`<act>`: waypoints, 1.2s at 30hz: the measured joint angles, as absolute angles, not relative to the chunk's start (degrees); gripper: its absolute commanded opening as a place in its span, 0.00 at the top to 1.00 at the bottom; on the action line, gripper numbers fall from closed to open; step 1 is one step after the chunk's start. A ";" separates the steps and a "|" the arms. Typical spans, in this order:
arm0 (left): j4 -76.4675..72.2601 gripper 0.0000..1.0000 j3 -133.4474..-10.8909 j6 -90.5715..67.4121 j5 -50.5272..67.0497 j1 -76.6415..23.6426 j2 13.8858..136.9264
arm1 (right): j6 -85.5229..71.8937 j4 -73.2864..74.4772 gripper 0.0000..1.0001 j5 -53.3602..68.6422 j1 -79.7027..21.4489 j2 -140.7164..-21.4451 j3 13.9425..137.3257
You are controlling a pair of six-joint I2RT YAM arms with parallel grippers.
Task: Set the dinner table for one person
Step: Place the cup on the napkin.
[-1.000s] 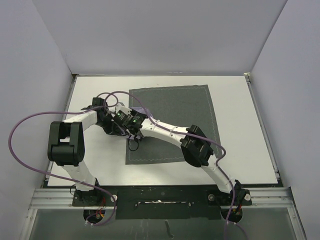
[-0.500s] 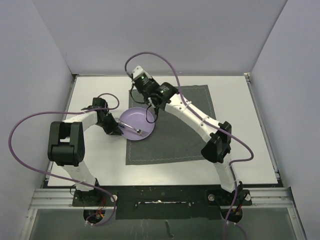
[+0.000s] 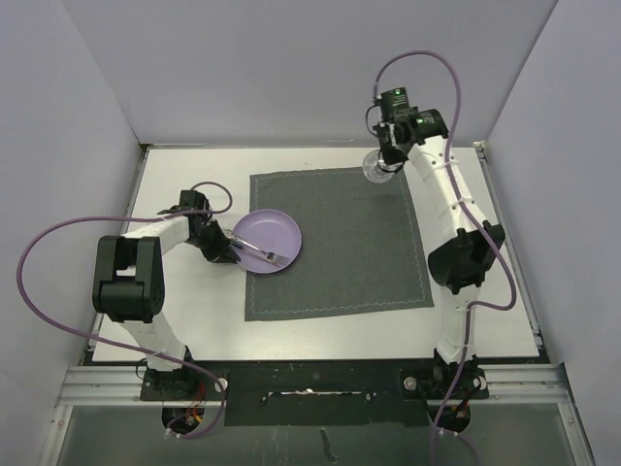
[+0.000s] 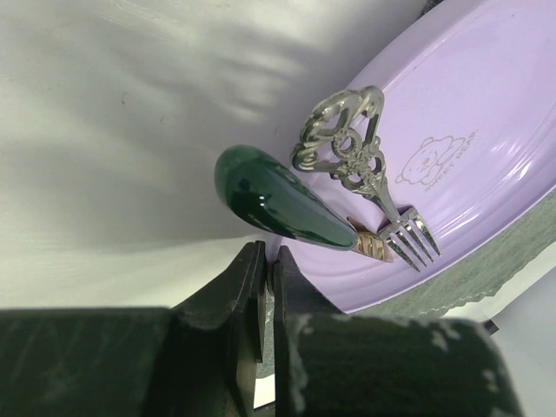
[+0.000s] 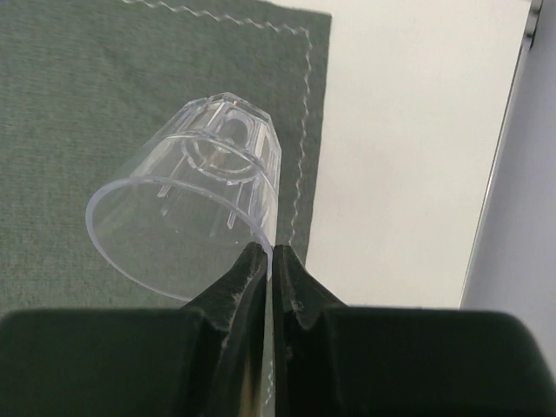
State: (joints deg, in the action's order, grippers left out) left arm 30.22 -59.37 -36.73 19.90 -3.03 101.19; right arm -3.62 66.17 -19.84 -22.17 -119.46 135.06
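A purple plate lies on the left edge of the dark grey placemat, on the white dinner table. My left gripper is shut on the plate's left rim. In the left wrist view the plate carries an ornate silver fork and a green-handled utensil, and the left gripper pinches the rim. My right gripper is shut on the rim of a clear plastic cup above the placemat's far right corner. In the right wrist view the cup hangs tilted from the right gripper.
Grey walls enclose the table on the left, back and right. A metal rail runs along the front edge, and another rail along the right side. Purple cables loop off both arms, one out past the table's left edge.
The right arm has swung from over the plate at the left to the placemat's far right corner, carrying the clear cup. The plate now shows. The left arm has stayed put.
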 measured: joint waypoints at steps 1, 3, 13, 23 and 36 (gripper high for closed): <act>30.22 1.00 -59.37 -36.73 19.99 -3.03 101.19 | -4.27 67.29 1.00 -18.09 -20.10 -119.46 135.13; 30.22 1.00 -59.37 -36.71 20.03 -3.05 101.19 | -5.58 68.99 1.00 -14.81 -16.47 -119.46 135.15; 30.06 1.00 -59.27 -36.58 20.53 -3.36 101.19 | -9.96 69.12 1.00 1.21 -7.46 -119.37 128.11; 29.89 1.00 -59.05 -36.40 20.88 -3.44 101.19 | -11.18 66.70 1.00 7.11 -6.72 -122.56 126.74; 29.87 1.00 -58.94 -35.75 20.86 -3.64 101.19 | -11.16 65.14 1.00 7.11 -6.33 -127.92 126.74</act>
State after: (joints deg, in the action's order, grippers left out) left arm 29.87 -58.94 -35.75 20.86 -3.64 101.19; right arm -11.16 65.14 7.11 -6.33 -127.92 126.74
